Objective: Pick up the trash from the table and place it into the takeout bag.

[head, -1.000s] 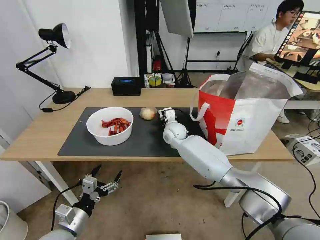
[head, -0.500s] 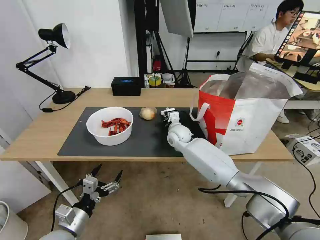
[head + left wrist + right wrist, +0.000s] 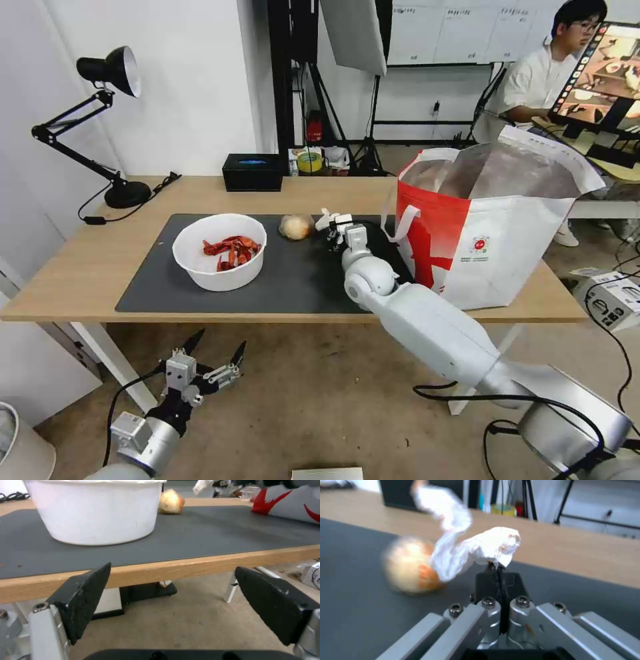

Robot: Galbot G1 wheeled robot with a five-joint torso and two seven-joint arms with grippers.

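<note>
My right gripper (image 3: 335, 227) is shut on a crumpled white tissue (image 3: 470, 547), held a little above the dark grey mat (image 3: 293, 280) between the beige ball (image 3: 296, 227) and the takeout bag (image 3: 493, 227). The tissue (image 3: 327, 219) pokes out toward the ball (image 3: 410, 565). A white bowl of red shells (image 3: 220, 251) sits on the mat's left half; its side (image 3: 96, 510) fills the upper left of the left wrist view, with the ball (image 3: 171, 502) behind. My left gripper (image 3: 212, 352) is held open in front of the table's front edge (image 3: 200, 312), fingers (image 3: 83, 597) wide apart.
A black desk lamp (image 3: 107, 127) stands at the table's back left, and a small black box (image 3: 253, 172) at the back edge. The red-and-white bag stands open on the table's right end. A cardboard box (image 3: 617, 300) lies on the floor at right.
My right arm has risen a little, with the tissue in its gripper. The left arm, bowl and ball have stayed still.
</note>
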